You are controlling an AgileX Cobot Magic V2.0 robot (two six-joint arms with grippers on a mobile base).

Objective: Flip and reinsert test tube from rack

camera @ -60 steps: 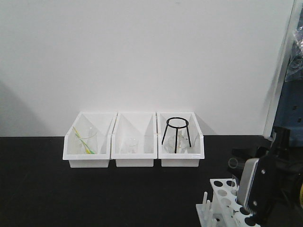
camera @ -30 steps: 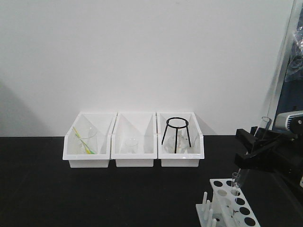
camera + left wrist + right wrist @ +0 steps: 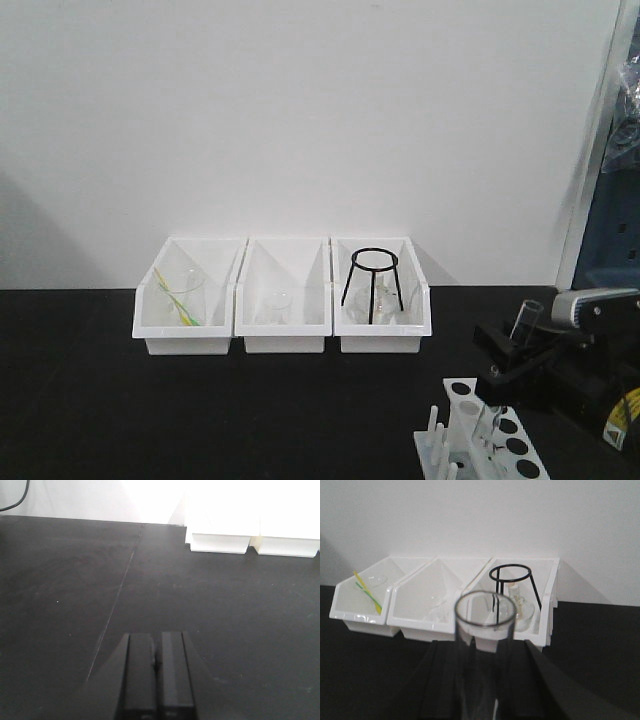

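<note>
Near right on the black bench (image 3: 200,420) stands the rack (image 3: 462,405); the right pincer (image 3: 512,355) is clamped round the tilted tube (image 3: 482,665), rim up, over the holes. I'd straighten it, then lower gently. The left pincer (image 3: 156,680) is closed, empty.

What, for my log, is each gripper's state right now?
Left gripper: closed, empty.
Right gripper: closed on the test tube, open end up.

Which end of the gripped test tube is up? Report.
Rimmed end up: the test tube leans in the right gripper, its open rim topmost; the right wrist view looks into that mouth.
</note>
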